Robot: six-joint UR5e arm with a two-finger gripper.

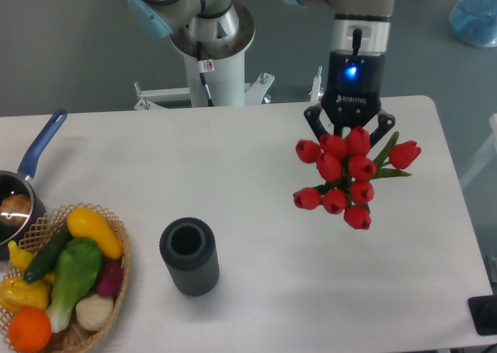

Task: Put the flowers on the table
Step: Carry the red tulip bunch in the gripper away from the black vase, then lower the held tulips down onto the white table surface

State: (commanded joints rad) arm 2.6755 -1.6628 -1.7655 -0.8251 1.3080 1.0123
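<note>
Stems of the flowers (pixel 349 174) are concealed beneath the blooms; the twine tie cannot be seen. Fingertips of the gripper (pixel 349 133) are covered by the uppermost blooms, so contact is unconfirmed. Far left of the flowers, the wicker basket (pixel 116 237) and the pan (pixel 23 184) are cut by the frame edge. Pan contents are too blurred to identify.

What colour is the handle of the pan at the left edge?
The pan handle is blue, seen in the fixed camera view.

The white table (pixel 233 159) bears a dark cylinder (pixel 189 257), a wicker basket (pixel 93 322) and a saucepan (pixel 17 194).
</note>
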